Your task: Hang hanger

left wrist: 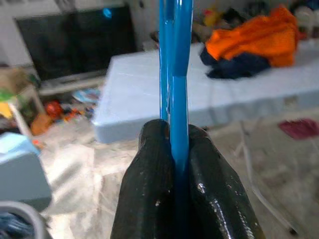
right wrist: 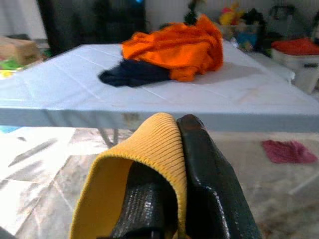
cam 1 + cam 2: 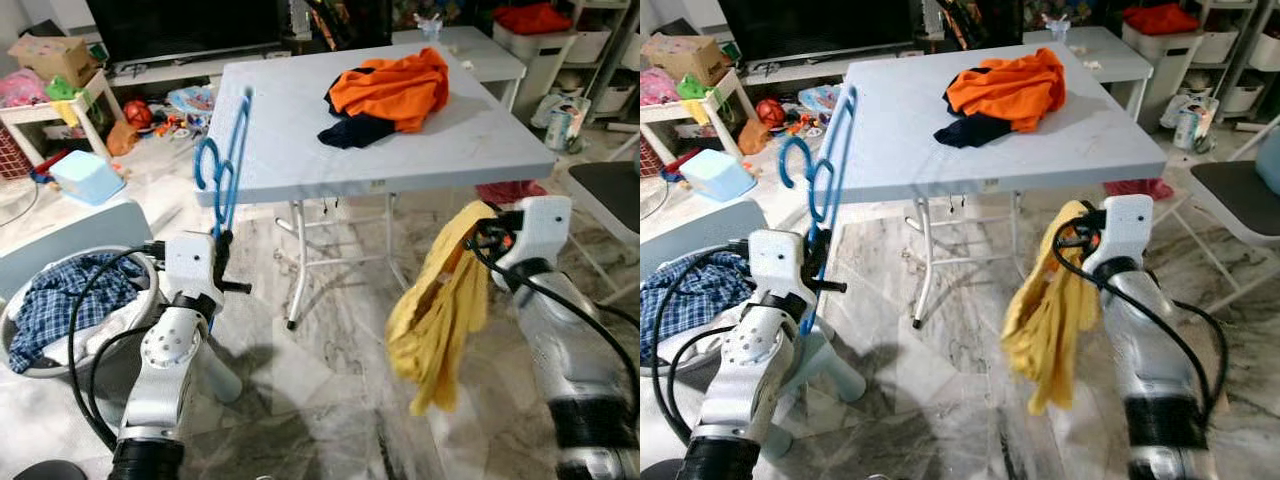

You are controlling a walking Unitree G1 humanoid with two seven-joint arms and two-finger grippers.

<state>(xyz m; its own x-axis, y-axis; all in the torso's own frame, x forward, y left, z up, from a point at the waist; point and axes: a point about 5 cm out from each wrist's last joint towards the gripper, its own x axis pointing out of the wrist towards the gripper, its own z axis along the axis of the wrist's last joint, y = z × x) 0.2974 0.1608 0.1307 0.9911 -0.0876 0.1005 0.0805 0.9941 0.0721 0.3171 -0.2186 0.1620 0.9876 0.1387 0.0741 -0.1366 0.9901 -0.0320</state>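
A blue plastic hanger (image 3: 222, 165) stands upright in my left gripper (image 3: 221, 243), whose black fingers (image 1: 149, 189) are shut on its lower bar, left of the table's front edge. My right gripper (image 3: 487, 232) is shut on the collar of a yellow garment (image 3: 440, 310), which dangles toward the floor in front of the table's right side. In the right wrist view the ribbed yellow fabric (image 2: 149, 149) is pinched between the fingers (image 2: 209, 184).
A white folding table (image 3: 300, 150) holds an orange and dark navy clothes pile (image 3: 390, 95). A laundry basket with a blue plaid shirt (image 3: 60, 305) sits at my left. A chair (image 3: 605, 190) stands right; toys and boxes clutter the far left.
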